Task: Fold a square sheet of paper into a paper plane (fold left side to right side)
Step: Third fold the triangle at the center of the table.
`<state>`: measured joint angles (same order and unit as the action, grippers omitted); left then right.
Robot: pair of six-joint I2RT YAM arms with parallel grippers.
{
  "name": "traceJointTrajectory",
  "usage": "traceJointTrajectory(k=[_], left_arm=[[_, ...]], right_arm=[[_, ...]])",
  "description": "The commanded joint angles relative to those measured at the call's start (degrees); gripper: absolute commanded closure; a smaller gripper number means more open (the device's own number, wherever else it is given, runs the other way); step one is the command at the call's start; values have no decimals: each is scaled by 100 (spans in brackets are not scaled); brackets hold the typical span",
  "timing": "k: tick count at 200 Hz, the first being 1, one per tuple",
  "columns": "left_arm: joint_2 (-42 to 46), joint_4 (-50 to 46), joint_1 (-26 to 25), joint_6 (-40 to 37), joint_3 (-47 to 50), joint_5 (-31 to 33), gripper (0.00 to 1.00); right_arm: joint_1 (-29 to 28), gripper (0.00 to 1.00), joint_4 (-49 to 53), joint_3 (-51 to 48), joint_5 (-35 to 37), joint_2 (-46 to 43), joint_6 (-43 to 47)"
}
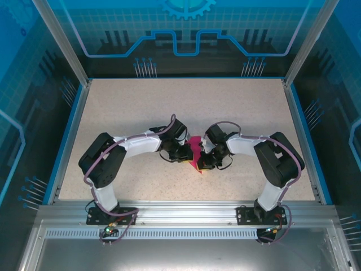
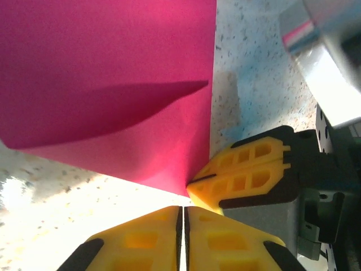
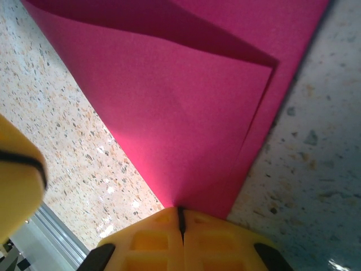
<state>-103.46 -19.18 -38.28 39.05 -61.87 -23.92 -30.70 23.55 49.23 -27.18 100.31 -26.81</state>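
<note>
The square sheet of paper [image 1: 195, 149] is magenta-pink and lies folded over between the two grippers at the table's middle. In the right wrist view one layer of the paper [image 3: 186, 113] overlaps another, with a flap edge running across the top. My right gripper [image 3: 180, 212] is shut on the paper's near corner. The left wrist view shows that same right gripper [image 2: 193, 185] pinching the corner of the sheet [image 2: 113, 84]. Just below that corner, my left gripper [image 2: 183, 210] is nearly shut and still closing with nothing between its jaws. From above, the left gripper [image 1: 185, 157] and right gripper [image 1: 203, 164] almost touch.
The speckled beige table [image 1: 141, 107] is bounded by blue side rails [image 1: 70, 130] and an aluminium frame [image 1: 180, 212] at the near edge, where both arm bases are bolted. One yellow finger [image 3: 17, 169] of the left gripper sits at the left edge of the right wrist view.
</note>
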Motion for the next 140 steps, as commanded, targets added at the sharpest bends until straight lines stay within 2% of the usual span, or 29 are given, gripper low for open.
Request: traceJointTrajectory(k=[1, 98, 140], left_arm=[[-192, 207, -46, 269, 40, -200, 87], [-681, 535, -165, 464, -80, -524, 90], [-796, 389, -156, 380, -97, -263, 90]], right_arm=[[-13, 96, 402, -280, 925, 479, -48], [-15, 99, 442, -269, 925, 481, -9], [-15, 99, 514, -262, 972, 494, 9]])
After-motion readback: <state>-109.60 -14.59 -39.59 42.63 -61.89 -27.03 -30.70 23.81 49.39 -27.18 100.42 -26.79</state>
